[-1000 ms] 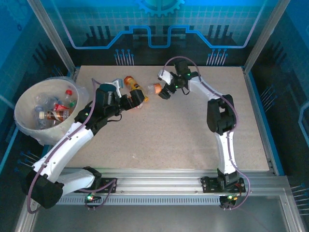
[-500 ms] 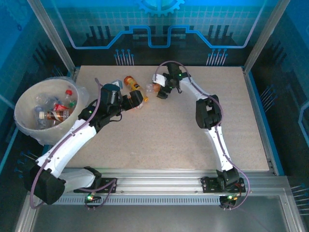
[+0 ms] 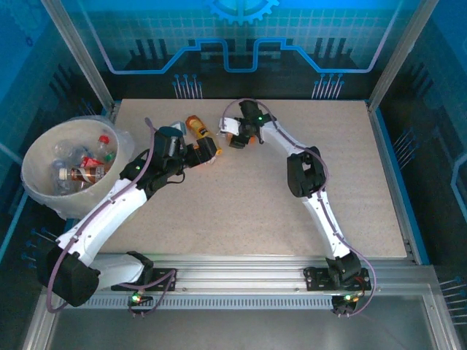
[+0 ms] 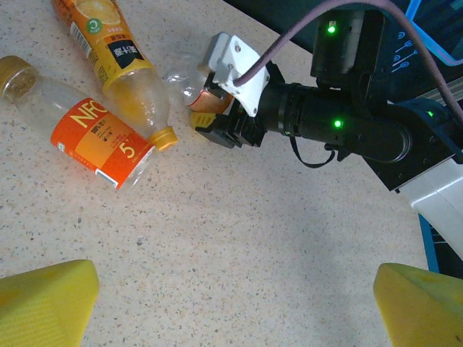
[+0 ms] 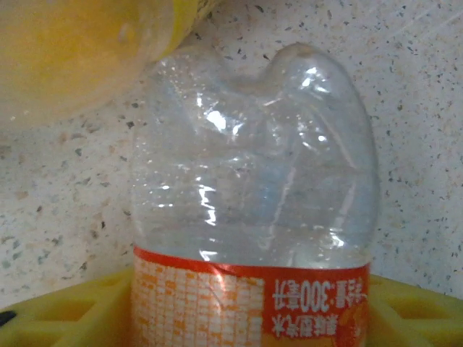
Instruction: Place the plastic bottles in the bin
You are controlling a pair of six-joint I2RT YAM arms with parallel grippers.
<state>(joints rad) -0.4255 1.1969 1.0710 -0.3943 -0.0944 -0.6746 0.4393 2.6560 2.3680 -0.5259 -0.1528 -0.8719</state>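
Clamping the labelled waist of a crumpled clear bottle (image 5: 253,181), the right gripper (image 4: 211,119) presses its yellow pads (image 5: 65,303) against either side of the orange label, and the dented, empty body juts out ahead of the fingertips. This low, sideways hold suits a bottle lying flat on the table (image 3: 255,211), though the soft wall looks likely to buckle under the squeeze. Just past the fingertips an orange juice bottle (image 4: 108,50) lies against or very near the clear one, so a lift could nudge it. Beside that lies a bottle with an orange NFC label (image 4: 98,141). The left gripper (image 3: 207,149) hovers by these two with its fingers (image 4: 43,300) spread wide, holding nothing. Well off to its left stands the bin (image 3: 62,204), with several bottles already inside.
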